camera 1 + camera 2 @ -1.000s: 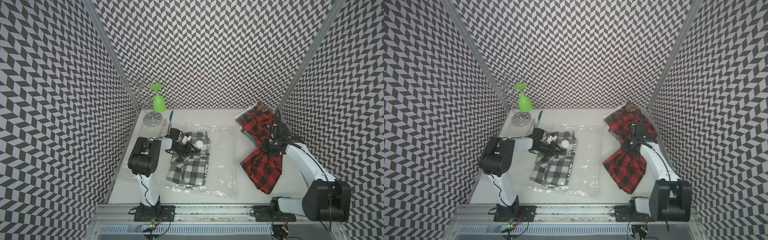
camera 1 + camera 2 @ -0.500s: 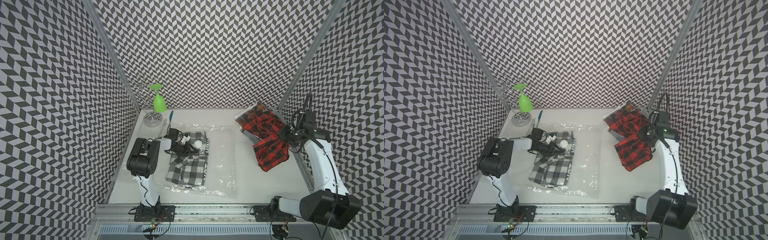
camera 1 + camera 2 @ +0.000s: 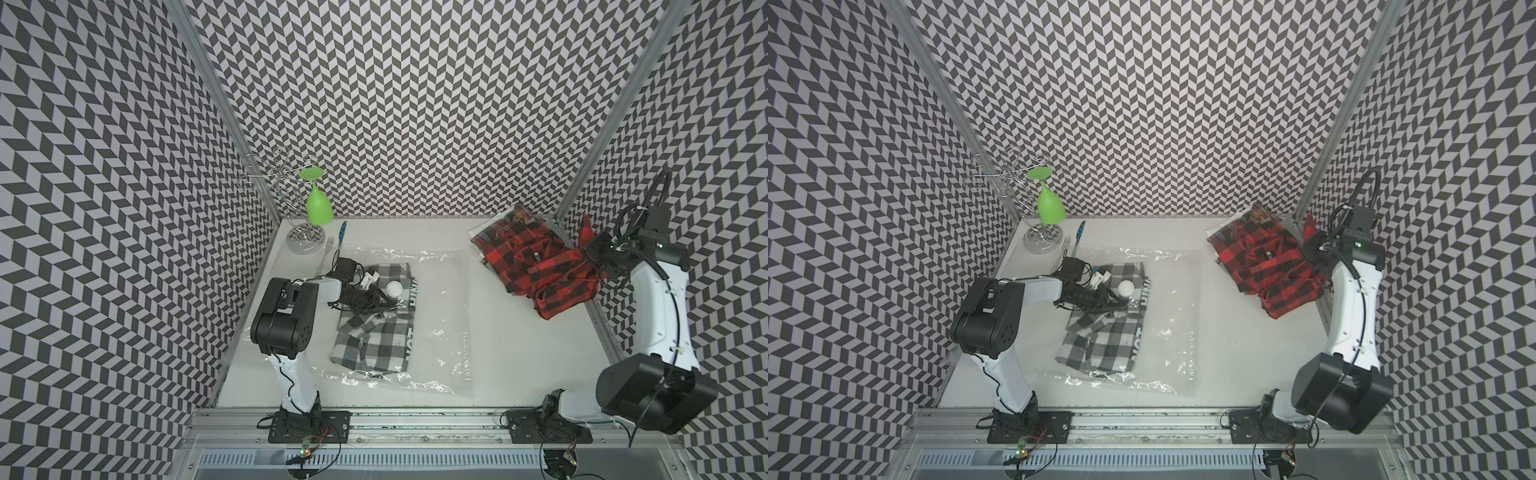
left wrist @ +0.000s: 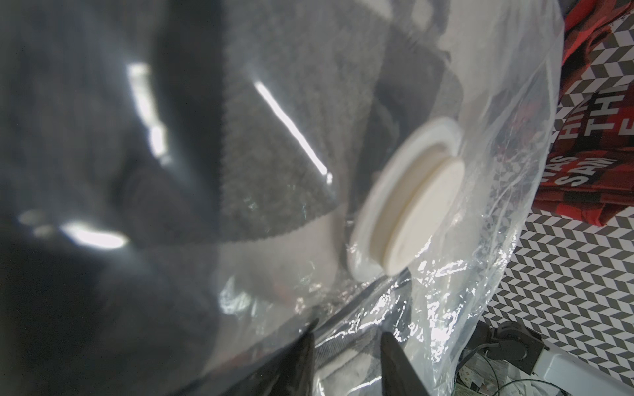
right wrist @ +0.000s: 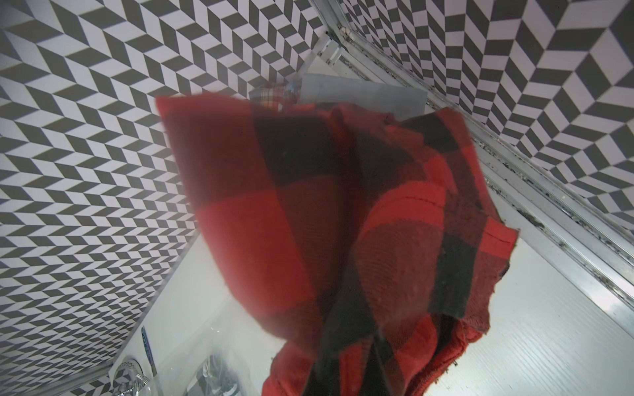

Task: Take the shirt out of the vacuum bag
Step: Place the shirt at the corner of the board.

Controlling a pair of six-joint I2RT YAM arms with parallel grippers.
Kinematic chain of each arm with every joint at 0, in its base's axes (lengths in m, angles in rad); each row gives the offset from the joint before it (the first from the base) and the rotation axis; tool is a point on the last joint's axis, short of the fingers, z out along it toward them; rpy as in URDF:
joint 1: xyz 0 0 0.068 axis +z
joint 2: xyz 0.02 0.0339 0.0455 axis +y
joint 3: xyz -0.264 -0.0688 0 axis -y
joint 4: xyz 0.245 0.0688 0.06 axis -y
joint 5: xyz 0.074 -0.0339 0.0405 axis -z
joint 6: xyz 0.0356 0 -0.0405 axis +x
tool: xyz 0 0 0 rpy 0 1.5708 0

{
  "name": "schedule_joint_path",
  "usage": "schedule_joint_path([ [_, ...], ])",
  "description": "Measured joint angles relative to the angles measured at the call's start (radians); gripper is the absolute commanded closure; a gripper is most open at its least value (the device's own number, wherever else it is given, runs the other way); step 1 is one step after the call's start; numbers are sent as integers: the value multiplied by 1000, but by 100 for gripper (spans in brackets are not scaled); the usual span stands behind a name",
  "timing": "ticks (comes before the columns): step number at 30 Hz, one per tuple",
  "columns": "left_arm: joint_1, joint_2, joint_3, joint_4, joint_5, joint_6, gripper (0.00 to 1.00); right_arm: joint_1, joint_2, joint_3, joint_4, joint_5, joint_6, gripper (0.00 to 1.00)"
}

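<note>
- Nearest me, the vacuum bag (image 3: 440,316) (image 3: 1171,316) is lying flat on the white table (image 3: 519,353), its crinkled front edge glinting in both top views.
- Inside its left half, the grey checked shirt (image 3: 378,336) (image 3: 1104,340) is sitting folded under the film, fully within the plastic.
- Just past that, my left gripper (image 3: 380,305) (image 3: 1113,305) is reaching in low from the left and resting on top of the bag, over the far end of the grey shirt.
- In the left wrist view my left gripper (image 4: 346,337) is showing its two dark fingers partly apart, with film and grey check between them. Whether they are actually pinching the film, I cannot tell.
- Right beside those fingers, the round white valve cap (image 3: 394,287) (image 4: 411,219) is standing up from the bag's face.
- Further back on the right, my right gripper (image 3: 590,257) (image 3: 1312,249) is clamped tight on the red checked shirt (image 3: 552,282) (image 5: 274,223), well apart from the bag.
- That shirt is draping from my fingers down onto the table by the right wall.
- Behind it, a clear packet of more red check (image 3: 505,226) is lying in the far right corner, touching the shirt.
- At the far left corner, a wire rack (image 3: 305,243) is standing with a green glass (image 3: 319,205) hanging upside down, and a blue pen (image 3: 342,230) is lying beside it.
</note>
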Motion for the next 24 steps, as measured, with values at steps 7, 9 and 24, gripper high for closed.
schedule_joint_path([
  [7, 0, -6, -8, 7, -2, 0, 64, 5, 224, 97, 84, -117, -2, 100],
  [9, 0, -10, -11, 7, -5, 0, 64, 19, 314, 176, 77, -140, -8, 100],
  [24, 0, -35, -33, 6, -32, 1, 64, 198, 649, 475, 58, -193, -24, 44],
])
